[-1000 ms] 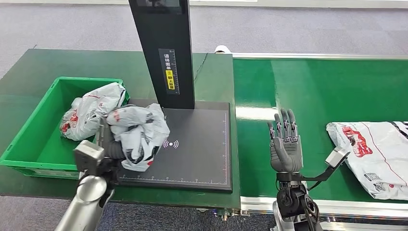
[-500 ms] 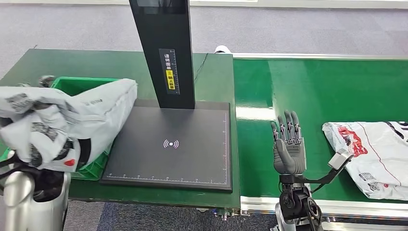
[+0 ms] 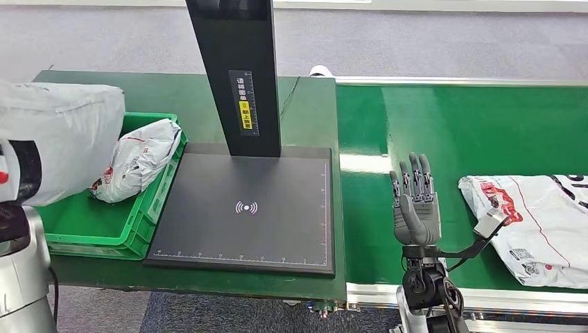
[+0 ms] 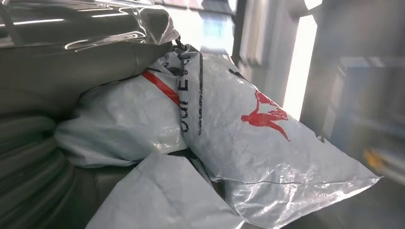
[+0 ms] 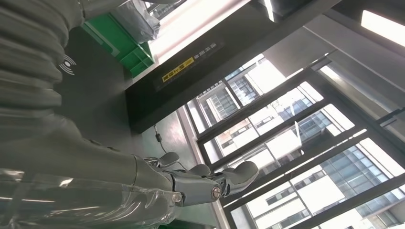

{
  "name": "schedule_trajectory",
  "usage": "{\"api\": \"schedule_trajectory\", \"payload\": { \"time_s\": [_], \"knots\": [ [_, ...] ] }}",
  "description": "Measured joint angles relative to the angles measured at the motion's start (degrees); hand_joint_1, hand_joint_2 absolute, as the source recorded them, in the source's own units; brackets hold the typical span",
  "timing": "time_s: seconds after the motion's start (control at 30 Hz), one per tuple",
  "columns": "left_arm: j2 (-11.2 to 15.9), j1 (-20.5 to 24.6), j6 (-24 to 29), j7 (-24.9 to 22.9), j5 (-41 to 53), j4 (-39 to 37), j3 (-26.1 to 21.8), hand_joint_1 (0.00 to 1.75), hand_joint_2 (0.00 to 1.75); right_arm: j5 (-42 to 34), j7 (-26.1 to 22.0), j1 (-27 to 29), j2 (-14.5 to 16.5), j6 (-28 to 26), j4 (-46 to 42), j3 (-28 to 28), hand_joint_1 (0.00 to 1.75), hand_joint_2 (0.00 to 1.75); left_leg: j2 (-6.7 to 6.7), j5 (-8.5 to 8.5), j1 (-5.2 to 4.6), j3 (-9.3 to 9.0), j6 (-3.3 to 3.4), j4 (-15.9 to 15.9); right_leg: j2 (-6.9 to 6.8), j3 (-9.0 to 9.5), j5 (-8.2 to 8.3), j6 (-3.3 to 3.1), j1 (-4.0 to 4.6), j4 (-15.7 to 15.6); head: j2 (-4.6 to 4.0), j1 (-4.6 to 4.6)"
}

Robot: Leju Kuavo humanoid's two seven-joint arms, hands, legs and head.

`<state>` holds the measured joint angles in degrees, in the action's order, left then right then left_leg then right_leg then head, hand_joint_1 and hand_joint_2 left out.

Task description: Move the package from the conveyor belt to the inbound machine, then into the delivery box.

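Package (image 3: 59, 139) hangs gripped in the left robot hand (image 4: 57, 143) above the delivery box (image 3: 104, 225) for dropping, while the right robot hand (image 3: 414, 208) waits open.

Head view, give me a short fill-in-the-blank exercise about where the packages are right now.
1. The held package hangs above the ____ delivery box.
2. The scanner pad has ____ packages on it.
3. Another package lies on the conveyor belt beside the robot's open ____ hand.

Missing words: green; no; right

A grey carpeted floor (image 3: 430, 41) lies beyond the green table (image 3: 305, 111).
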<state>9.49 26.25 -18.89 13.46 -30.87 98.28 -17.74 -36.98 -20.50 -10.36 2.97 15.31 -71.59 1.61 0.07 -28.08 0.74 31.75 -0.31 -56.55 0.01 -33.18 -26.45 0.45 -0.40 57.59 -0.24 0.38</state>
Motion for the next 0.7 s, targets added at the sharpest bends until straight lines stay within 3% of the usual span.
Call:
{"api": "schedule_trajectory", "payload": {
  "time_s": [0.23,0.37,0.4,0.5,0.53,0.7],
  "knots": [
    [4.66,2.97,4.63,0.32,8.86,-13.71,-0.41,1.75,1.75,-0.35,0.1,-0.32,-0.02,0.12,0.22,0.34,0.0,1.75,0.01,0.04,0.03,0.01,-0.04,0.0,0.01,-0.03,0.0,0.0,0.02,0.03,0.0,0.0],
    [5.99,4.12,6.17,1.22,15.38,-20.8,1.37,1.75,1.75,-0.26,0.1,-0.35,-0.01,0.12,0.3,0.69,0.0,1.75,0.01,0.04,0.01,0.04,-0.04,0.0,0.0,-0.06,0.0,0.0,0.01,0.03,0.0,0.02],
    [6.15,4.42,6.58,1.38,17.49,-22.47,2.17,1.47,1.75,-0.19,0.07,-0.36,0.0,0.12,0.36,0.79,0.0,1.75,0.01,0.04,0.01,0.05,-0.04,0.0,0.0,-0.06,0.0,0.0,0.01,0.02,0.0,0.02],
    [6.39,5.53,7.75,1.55,24.08,-26.92,5.19,0.17,1.75,0.04,-0.02,-0.36,0.06,0.12,0.47,0.99,0.0,1.75,-0.01,0.04,0.01,0.06,-0.03,-0.01,0.0,-0.06,0.0,0.0,0.01,0.02,0.0,0.02],
    [6.43,5.9,7.97,1.6,25.74,-28.15,6.31,0.0,1.75,0.09,-0.03,-0.36,0.11,0.12,0.48,1.01,0.0,1.75,-0.01,0.04,0.0,0.05,-0.03,-0.01,0.0,-0.05,0.0,0.0,0.01,0.02,0.0,0.02],
    [6.22,6.54,7.14,1.87,27.71,-30.66,10.75,0.0,1.75,0.21,-0.04,-0.36,0.25,0.09,0.49,1.01,0.0,1.75,0.03,0.04,0.01,0.06,-0.04,-0.01,0.03,-0.08,0.01,0.0,0.01,0.02,0.0,0.01]
  ]
}}
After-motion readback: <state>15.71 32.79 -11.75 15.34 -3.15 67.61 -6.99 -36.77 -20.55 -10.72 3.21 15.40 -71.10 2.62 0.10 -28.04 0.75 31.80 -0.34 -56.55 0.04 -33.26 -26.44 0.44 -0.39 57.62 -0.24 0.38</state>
